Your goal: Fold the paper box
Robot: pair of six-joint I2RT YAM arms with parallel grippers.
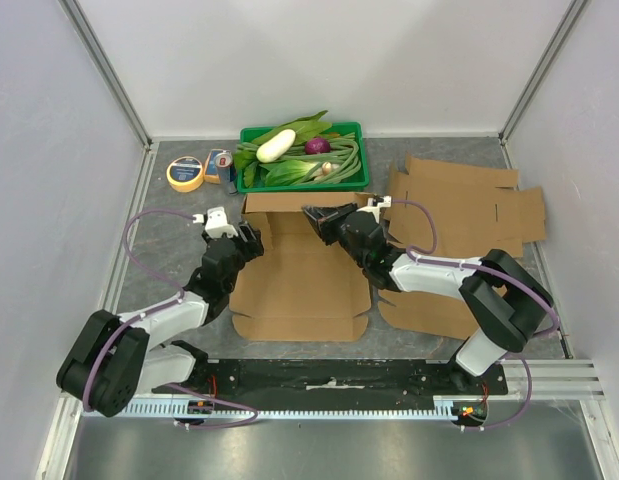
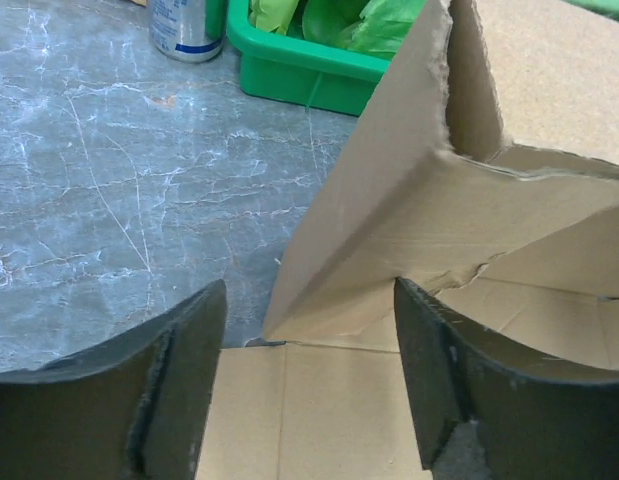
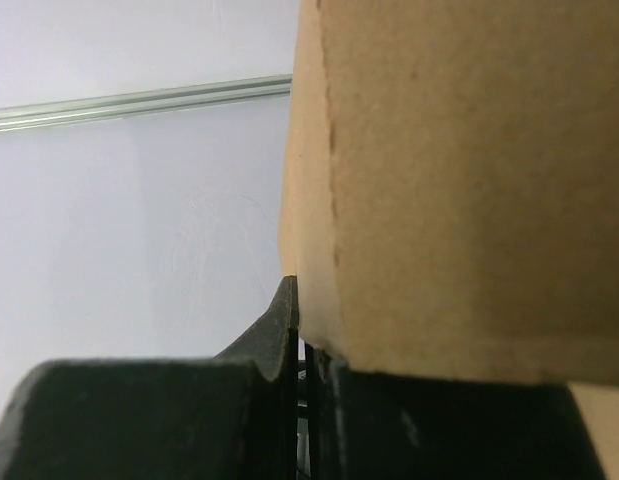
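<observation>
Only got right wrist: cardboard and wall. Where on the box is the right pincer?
Observer: The right pincer is at the raised back wall of the paper box, roughly mid-span.
Operator: Left arm?
Observer: The left pincer is open, with the lower edge of the box's raised left corner flap lined up between its fingers.
Operator: Anything behind the box?
Observer: A green tray of vegetables sits close behind the back wall.
</observation>
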